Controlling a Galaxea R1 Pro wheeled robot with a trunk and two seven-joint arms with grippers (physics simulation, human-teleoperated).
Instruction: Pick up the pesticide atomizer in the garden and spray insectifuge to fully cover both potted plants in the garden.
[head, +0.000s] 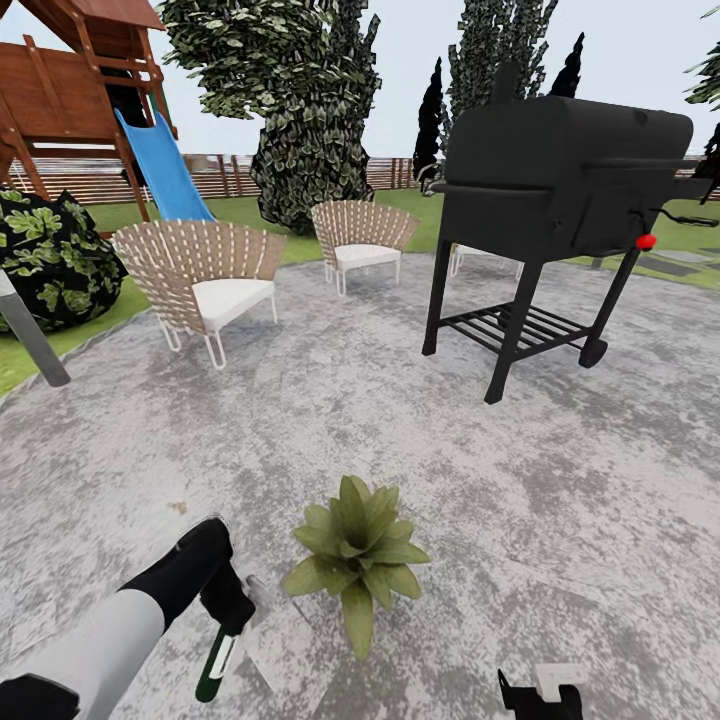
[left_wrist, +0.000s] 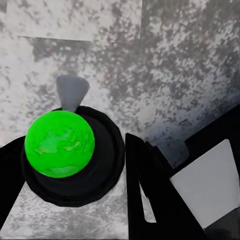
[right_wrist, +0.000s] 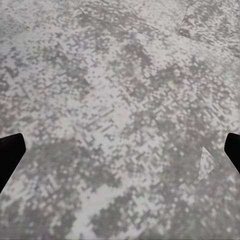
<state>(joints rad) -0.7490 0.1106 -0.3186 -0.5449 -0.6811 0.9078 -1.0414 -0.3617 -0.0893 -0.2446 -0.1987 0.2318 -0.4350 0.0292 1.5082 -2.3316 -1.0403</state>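
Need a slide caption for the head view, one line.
Left gripper holds the slim dark-green atomizer bottle beside a leafy green potted plant on the grey paved patio.

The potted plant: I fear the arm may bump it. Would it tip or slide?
The potted plant is low and wide-spread, so probably hard to tip. Its leaves look soft and would likely bend first. On the flat patio it might slide instead.

Black barrel grill (head: 560, 200) on a wheeled stand, right of centre, red knob (head: 646, 241) on its side. Two woven bucket chairs with white cushions — near one (head: 205, 280) left, far one (head: 362, 240) beyond it. Wooden play tower (head: 75, 90) with blue slide (head: 165, 170) — upper left. Dark leafy bush (head: 50, 255) at left edge; grey post (head: 30, 335) leaning beside it. Tall conifers (head: 300, 100) behind.
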